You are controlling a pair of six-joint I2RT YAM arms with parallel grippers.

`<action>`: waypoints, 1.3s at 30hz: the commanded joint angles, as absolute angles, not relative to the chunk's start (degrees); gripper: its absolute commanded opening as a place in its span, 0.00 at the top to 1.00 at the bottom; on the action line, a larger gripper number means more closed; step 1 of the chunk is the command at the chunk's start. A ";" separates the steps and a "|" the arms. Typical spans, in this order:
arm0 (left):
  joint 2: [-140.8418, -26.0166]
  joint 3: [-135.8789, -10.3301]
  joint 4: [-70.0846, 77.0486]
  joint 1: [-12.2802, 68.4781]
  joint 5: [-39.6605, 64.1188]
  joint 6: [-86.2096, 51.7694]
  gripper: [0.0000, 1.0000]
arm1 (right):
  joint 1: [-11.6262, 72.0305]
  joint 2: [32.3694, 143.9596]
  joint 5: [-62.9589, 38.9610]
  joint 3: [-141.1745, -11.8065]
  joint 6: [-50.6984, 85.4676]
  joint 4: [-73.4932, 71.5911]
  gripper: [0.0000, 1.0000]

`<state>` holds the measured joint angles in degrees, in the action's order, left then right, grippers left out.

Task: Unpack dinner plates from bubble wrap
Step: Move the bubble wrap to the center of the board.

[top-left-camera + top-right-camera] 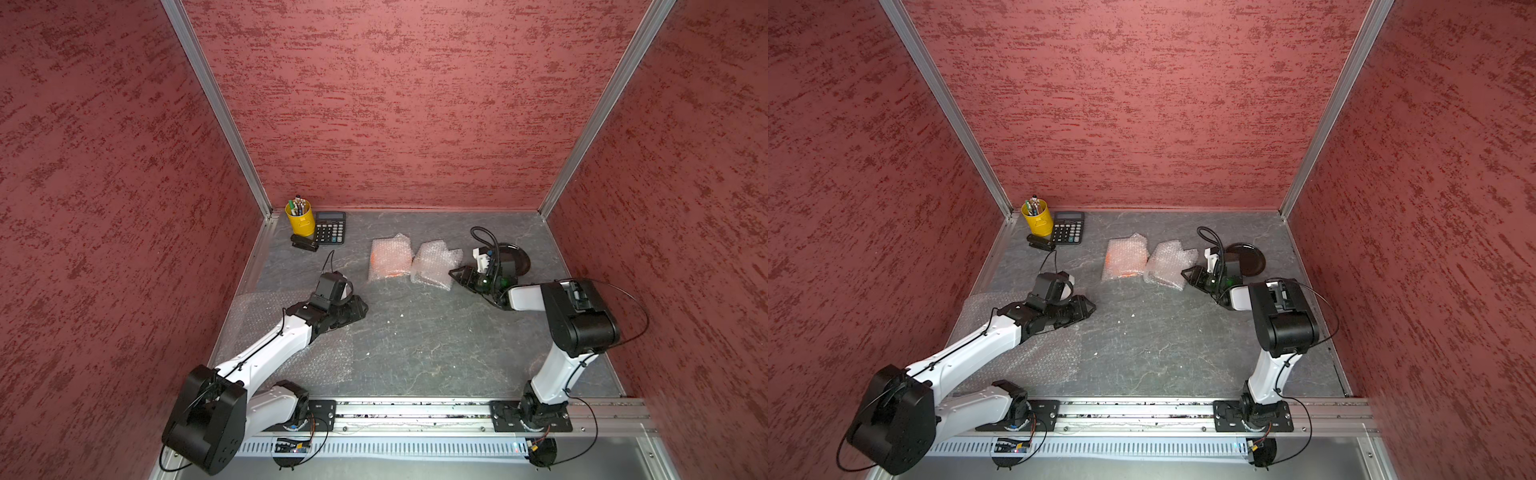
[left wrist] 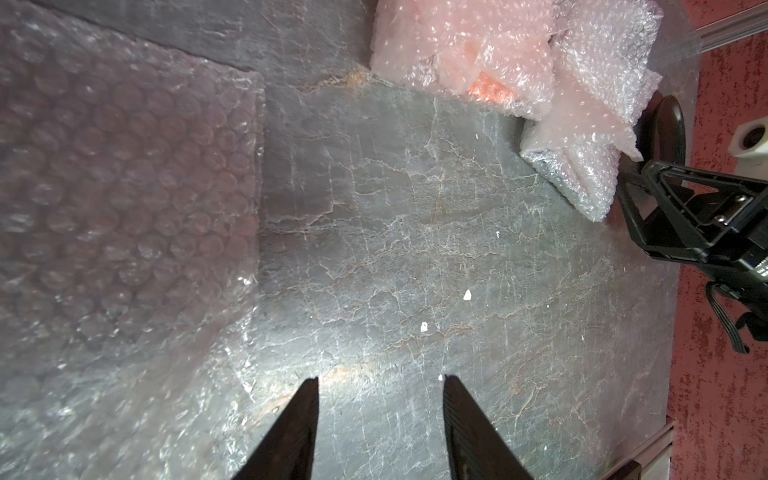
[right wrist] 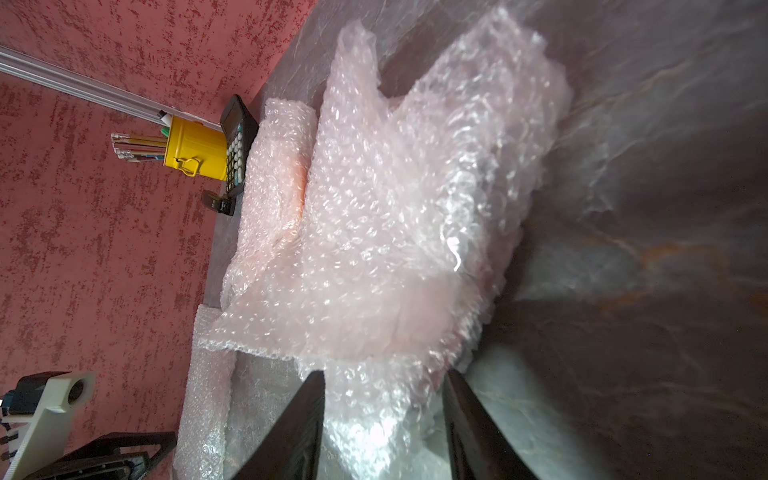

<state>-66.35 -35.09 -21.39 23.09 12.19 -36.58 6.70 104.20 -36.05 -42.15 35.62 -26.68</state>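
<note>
Grey surface: two bubble wrap bundles, black plate.
Left jaws spread, empty; right jaws spread, straddling the pale bundle edge.

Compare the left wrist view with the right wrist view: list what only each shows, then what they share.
Only left wrist: the edge of the black plate and white crumbs on the table. Only right wrist: the yellow pencil cup, calculator and stapler. Both: the orange-tinted bundle and the whitish bundle beside it, both wrapped.
</note>
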 commanded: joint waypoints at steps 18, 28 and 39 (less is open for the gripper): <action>-66.62 -34.28 -19.78 21.80 13.01 -35.53 0.50 | 8.17 110.55 -36.67 -43.42 38.89 -31.47 0.58; -67.06 -34.24 -20.03 21.53 13.00 -35.21 0.50 | 8.15 109.01 -34.37 -40.60 36.12 -29.18 0.76; -68.07 -34.36 -19.35 21.53 14.18 -34.22 0.50 | 8.14 101.62 -34.04 -33.92 31.35 -23.88 0.83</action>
